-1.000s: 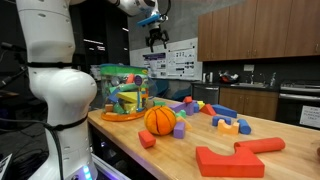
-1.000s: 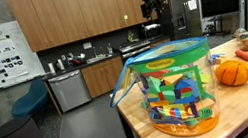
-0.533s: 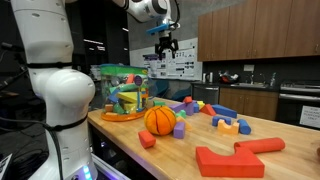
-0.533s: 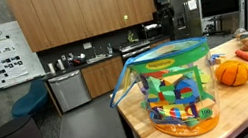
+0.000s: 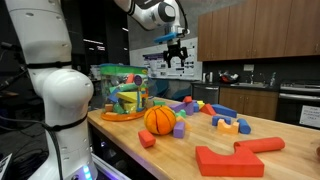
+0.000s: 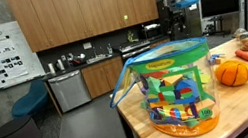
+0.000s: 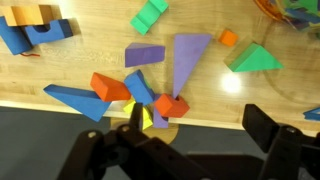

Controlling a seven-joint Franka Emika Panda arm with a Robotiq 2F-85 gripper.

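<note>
My gripper (image 5: 178, 62) hangs high above the wooden table (image 5: 190, 148), open and empty; it also shows up near the cabinets (image 6: 172, 28). In the wrist view the gripper (image 7: 198, 126) looks straight down over the table's edge, with one dark finger (image 7: 262, 122) at the right. Below it lies a cluster of blocks: a purple wedge (image 7: 188, 60), a red block (image 7: 172, 105), an orange block (image 7: 110, 87), a blue wedge (image 7: 72, 100) and a yellow piece (image 7: 147, 119). None of them touches the fingers.
A clear tub of coloured blocks (image 5: 122, 92) (image 6: 175, 86) stands near the table's end. Beside it sits an orange ball (image 5: 160, 120) (image 6: 232, 72). Flat red pieces (image 5: 230, 160) lie near the front. A green wedge (image 7: 252, 60) and a blue arch (image 7: 35, 35) lie further off.
The gripper has travelled sideways above the table, away from over the tub and toward the scattered blocks, and has come down somewhat. Its jaws have stayed open.
</note>
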